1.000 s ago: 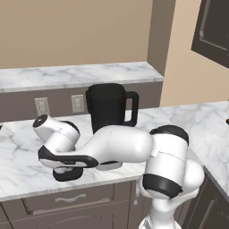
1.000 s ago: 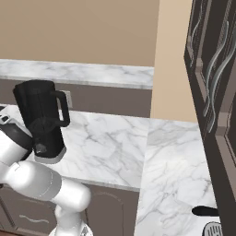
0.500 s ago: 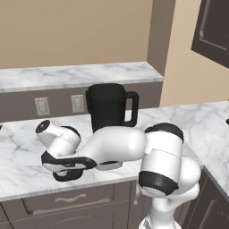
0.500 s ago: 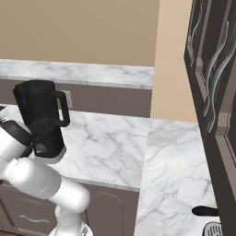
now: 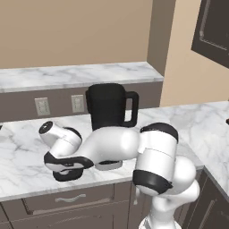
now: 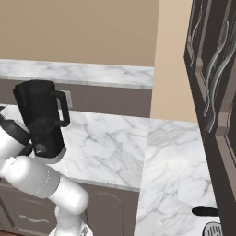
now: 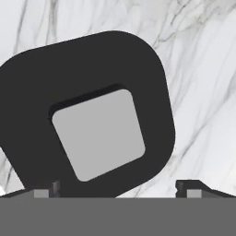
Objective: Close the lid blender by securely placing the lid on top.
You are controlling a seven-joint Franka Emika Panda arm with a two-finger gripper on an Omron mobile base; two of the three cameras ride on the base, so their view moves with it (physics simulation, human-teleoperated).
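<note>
The lid (image 7: pixel 92 78), a flat black rounded square with a light grey square knob (image 7: pixel 98 133), lies on the white marble counter right under my hand. My gripper (image 7: pixel 117 190) is open: one fingertip (image 7: pixel 46 191) sits over the lid's near edge and the other is off its side above bare marble. In the left base view the gripper (image 5: pixel 67 170) hangs low over the counter's front left. The blender (image 5: pixel 109 112) stands behind and to its right, a tall black jar with a loop handle and an open top. It also appears as the blender (image 6: pixel 41 115) in the right base view.
The counter's front edge (image 5: pixel 53 190) runs just below my hand, with drawers beneath. A raised marble ledge (image 5: pixel 76 75) and wall outlets (image 5: pixel 42 106) sit behind the blender. The counter (image 6: pixel 115 143) turns a corner to the right, beside dark cabinets (image 6: pixel 216 92).
The hand has sunk a little closer to the counter over the lid. Neither the blender nor the lid has moved.
</note>
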